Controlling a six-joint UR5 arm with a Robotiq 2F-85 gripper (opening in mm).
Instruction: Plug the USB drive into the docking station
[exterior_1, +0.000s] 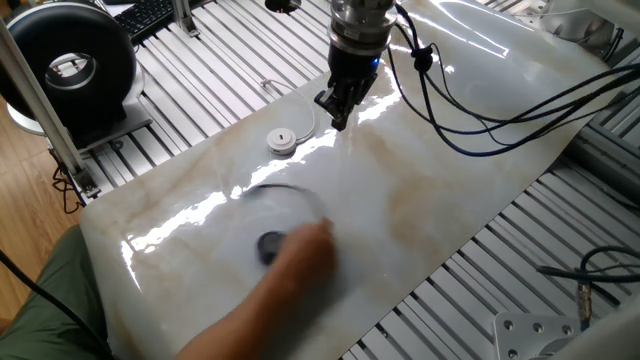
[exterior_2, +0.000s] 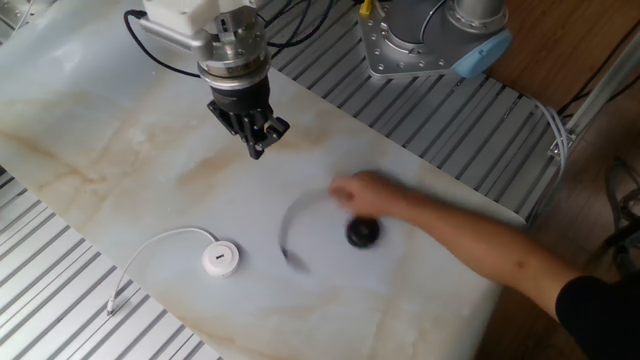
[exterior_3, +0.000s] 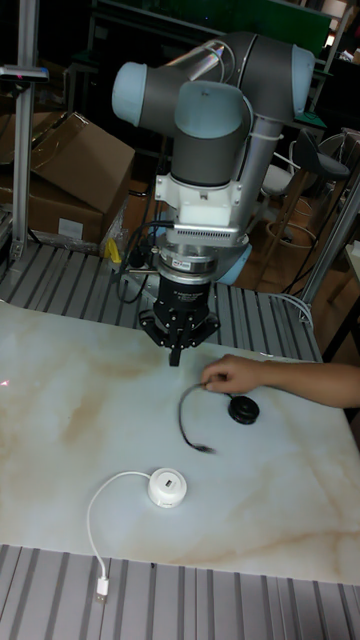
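Observation:
The USB drive (exterior_3: 205, 449) is a small black plug on a thin black cable (exterior_3: 184, 405) running from a black puck (exterior_2: 362, 232). A person's hand (exterior_2: 375, 196) holds the cable beside the puck, and the cable is motion-blurred in both fixed views. The docking station (exterior_2: 220, 258), a flat white disc (exterior_1: 282, 141) with a greyish mark, lies on the marble top with its white cord (exterior_2: 150, 245) trailing off. My gripper (exterior_2: 255, 147) hangs above the table behind both, fingers together, holding nothing. The tall view shows my gripper (exterior_3: 176, 356) just left of the hand.
The person's forearm (exterior_2: 500, 255) reaches in across the marble sheet (exterior_2: 90, 150) from its edge. Ribbed metal table (exterior_1: 470, 290) surrounds the sheet. A black fan-like device (exterior_1: 70, 65) stands at one corner. Cables (exterior_1: 470, 110) hang from my arm.

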